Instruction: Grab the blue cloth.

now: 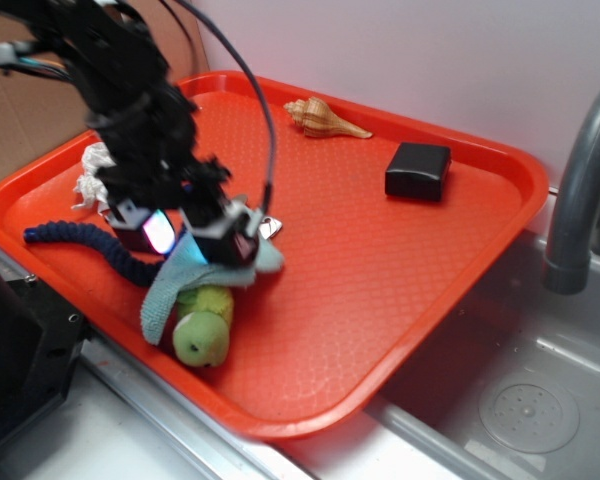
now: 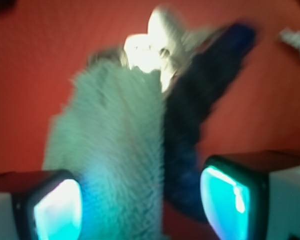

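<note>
Over blue cloth, claw spread.

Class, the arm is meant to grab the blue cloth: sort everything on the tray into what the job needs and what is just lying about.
Needed:
- blue cloth
- tool, open around the cloth

Lying about:
- navy braided rope
- white tissue
- seashell
- black box
- green plush toy

I see my black arm reaching in from the upper left and bending down at the wrist. My gripper points downward, its two pads glowing teal. In the wrist view the fingers stand spread apart, not closed.
</note>
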{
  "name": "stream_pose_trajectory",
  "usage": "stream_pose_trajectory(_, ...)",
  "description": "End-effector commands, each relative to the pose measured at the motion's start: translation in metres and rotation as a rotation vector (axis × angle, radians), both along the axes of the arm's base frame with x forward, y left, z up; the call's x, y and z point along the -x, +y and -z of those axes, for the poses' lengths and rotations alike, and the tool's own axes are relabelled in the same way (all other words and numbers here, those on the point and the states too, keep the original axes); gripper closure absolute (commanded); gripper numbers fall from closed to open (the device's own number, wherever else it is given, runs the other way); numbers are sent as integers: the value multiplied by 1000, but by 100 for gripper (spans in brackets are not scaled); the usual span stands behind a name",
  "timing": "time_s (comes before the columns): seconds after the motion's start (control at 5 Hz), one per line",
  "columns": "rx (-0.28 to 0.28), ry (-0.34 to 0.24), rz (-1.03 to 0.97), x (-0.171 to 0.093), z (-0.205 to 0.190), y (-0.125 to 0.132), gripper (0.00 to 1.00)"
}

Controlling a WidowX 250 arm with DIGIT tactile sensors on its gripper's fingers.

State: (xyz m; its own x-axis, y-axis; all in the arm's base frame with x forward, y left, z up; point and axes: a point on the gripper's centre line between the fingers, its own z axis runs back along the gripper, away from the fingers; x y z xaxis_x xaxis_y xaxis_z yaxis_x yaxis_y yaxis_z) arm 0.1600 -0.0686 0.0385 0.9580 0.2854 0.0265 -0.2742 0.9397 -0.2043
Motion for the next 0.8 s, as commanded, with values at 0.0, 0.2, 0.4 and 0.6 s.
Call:
stream_pose_trajectory(0.0,28,37,-1,-6,8,-14,100)
stream_pose_trajectory(0.2,12,48,60,-6,1,-12,100)
stream_pose_trajectory(0.4,-8,60,118,-10,-18,-4,100)
stream_pose_trajectory(0.6,-22,23,154,-8,-52,10,100)
